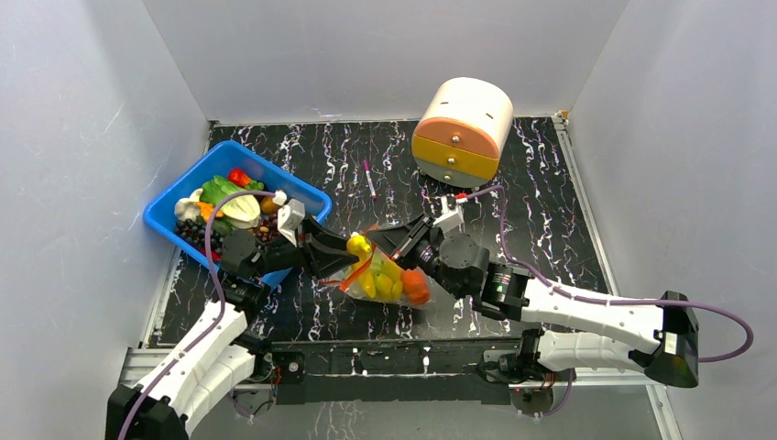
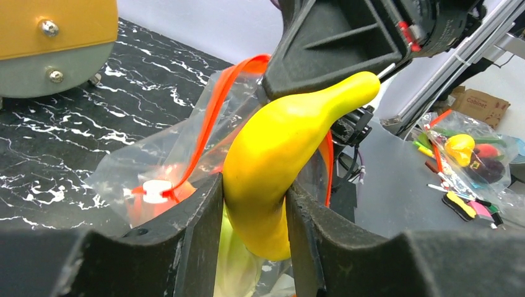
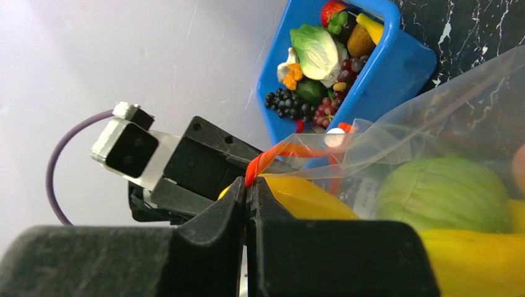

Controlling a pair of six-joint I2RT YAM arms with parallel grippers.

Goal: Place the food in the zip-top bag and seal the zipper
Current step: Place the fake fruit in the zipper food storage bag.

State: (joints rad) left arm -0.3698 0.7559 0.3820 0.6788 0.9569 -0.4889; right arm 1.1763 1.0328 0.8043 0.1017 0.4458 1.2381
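Note:
My left gripper (image 2: 254,185) is shut on a yellow squash (image 2: 278,154), which sits in the open mouth of the clear zip-top bag (image 2: 155,154), between the two sides of the red-orange zipper (image 2: 213,111). My right gripper (image 3: 249,185) is shut on the zipper (image 3: 278,151) at the bag's rim and holds that edge up. From above, the left gripper (image 1: 341,252) and right gripper (image 1: 389,240) meet over the bag (image 1: 385,275) at the table's middle. The bag holds a green cabbage (image 3: 442,195), yellow pieces and an orange fruit (image 1: 415,286).
A blue bin (image 1: 183,206) at the back left holds several more toy foods, among them grapes (image 3: 285,102) and a lettuce (image 3: 316,49). A round cream and orange drawer unit (image 1: 463,128) stands at the back. A pink pen (image 1: 368,177) lies between them.

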